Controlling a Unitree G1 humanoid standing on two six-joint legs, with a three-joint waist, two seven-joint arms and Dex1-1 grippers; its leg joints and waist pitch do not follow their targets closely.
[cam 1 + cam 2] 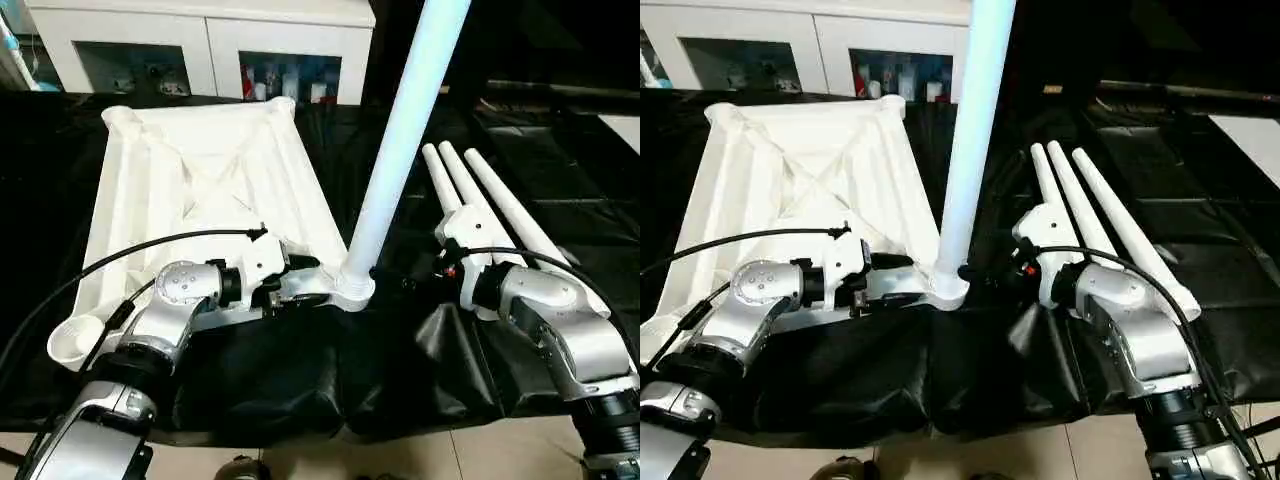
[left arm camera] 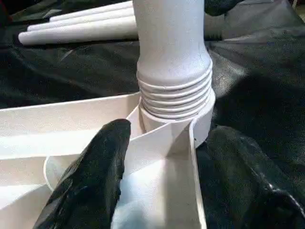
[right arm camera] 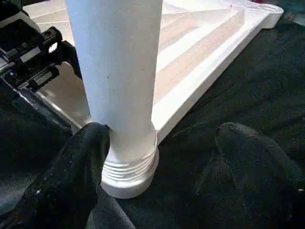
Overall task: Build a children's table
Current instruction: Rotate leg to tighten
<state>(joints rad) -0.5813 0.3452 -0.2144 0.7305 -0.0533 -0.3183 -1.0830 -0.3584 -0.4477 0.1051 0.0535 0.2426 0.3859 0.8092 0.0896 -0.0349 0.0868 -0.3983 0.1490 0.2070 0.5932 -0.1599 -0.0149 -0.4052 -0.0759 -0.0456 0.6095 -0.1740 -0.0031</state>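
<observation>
Left hand [image 2: 157,157] and right hand [image 3: 157,157] both open, flanking the upright leg [image 1: 400,150], neither gripping.

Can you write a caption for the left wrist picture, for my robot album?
One leg stands in the tabletop's corner socket, threads showing.

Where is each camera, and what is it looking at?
Head cameras: up high, looking down past silver forearms at the table top, upright leg and three spare legs.
Left wrist: looks along its black fingers at the leg's threaded base.
Right wrist: looks along its fingers at that base too.
All share the upright leg.
</observation>
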